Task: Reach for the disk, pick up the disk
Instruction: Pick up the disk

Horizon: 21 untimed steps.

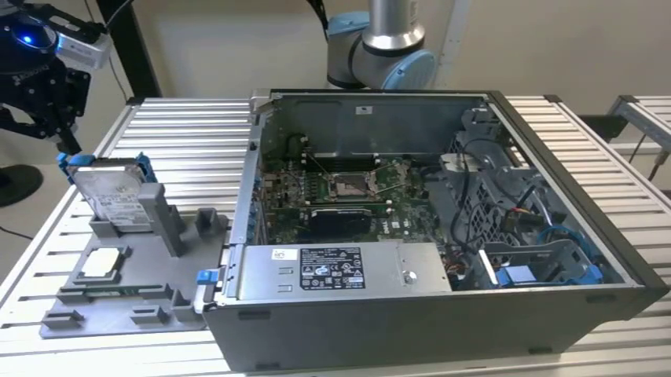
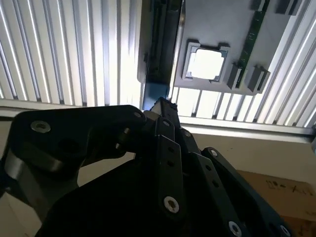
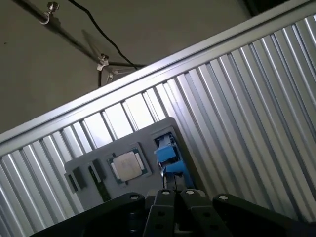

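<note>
The disk (image 1: 110,192) stands on edge in a slot of the grey holder plate (image 1: 115,302) at the exterior view's left. It is silver-grey metal with a white label and a bright blue bracket. My black gripper (image 1: 71,148) is at its upper left corner, fingers close together and tips on the blue bracket. In the first wrist view the blue bracket end (image 3: 167,155) lies just past the gripper (image 3: 176,191). In the second wrist view the gripper (image 2: 163,103) touches the blue edge of the disk (image 2: 155,91). The disk sits in its slot.
A small square silver chip (image 1: 102,261) lies on the same holder plate, near the disk. An open computer case (image 1: 419,220) with a long grey labelled box (image 1: 335,271) takes up the middle and the exterior view's right. The slatted metal table (image 1: 178,133) lies under everything.
</note>
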### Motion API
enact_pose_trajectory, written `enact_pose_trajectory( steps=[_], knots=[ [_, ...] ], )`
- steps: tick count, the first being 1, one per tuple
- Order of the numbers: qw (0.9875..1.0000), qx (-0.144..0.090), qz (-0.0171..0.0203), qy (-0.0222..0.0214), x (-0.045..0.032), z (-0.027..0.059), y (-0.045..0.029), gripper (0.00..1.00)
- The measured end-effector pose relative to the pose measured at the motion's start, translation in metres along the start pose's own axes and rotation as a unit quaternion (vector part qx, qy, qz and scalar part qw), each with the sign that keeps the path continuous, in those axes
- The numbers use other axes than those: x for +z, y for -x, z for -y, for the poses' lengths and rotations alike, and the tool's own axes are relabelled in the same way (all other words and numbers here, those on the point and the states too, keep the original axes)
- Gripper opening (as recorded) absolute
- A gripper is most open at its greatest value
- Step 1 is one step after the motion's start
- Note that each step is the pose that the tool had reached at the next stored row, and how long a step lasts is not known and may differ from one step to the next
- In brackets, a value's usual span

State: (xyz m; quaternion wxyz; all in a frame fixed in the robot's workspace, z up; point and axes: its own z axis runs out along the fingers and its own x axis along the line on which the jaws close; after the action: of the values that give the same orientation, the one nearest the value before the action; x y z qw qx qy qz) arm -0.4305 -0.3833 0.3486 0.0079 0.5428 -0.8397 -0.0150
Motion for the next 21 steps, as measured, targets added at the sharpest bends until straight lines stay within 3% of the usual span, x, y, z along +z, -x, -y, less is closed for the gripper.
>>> enact_pose_trajectory(
  steps=[8,13,19,21],
  knots=[
    [0.9986,-0.053,0.0004,-0.0043,0.0015,0.0003,0.0002,0.00],
    [0.9969,-0.078,-0.0004,-0.0043,0.0016,0.0017,0.0008,0.00],
    [0.9941,-0.109,-0.0012,-0.0045,0.0020,0.0034,0.0015,0.00],
    [0.9938,-0.111,-0.0013,-0.0045,0.0020,0.0038,0.0017,0.00]
  ],
)
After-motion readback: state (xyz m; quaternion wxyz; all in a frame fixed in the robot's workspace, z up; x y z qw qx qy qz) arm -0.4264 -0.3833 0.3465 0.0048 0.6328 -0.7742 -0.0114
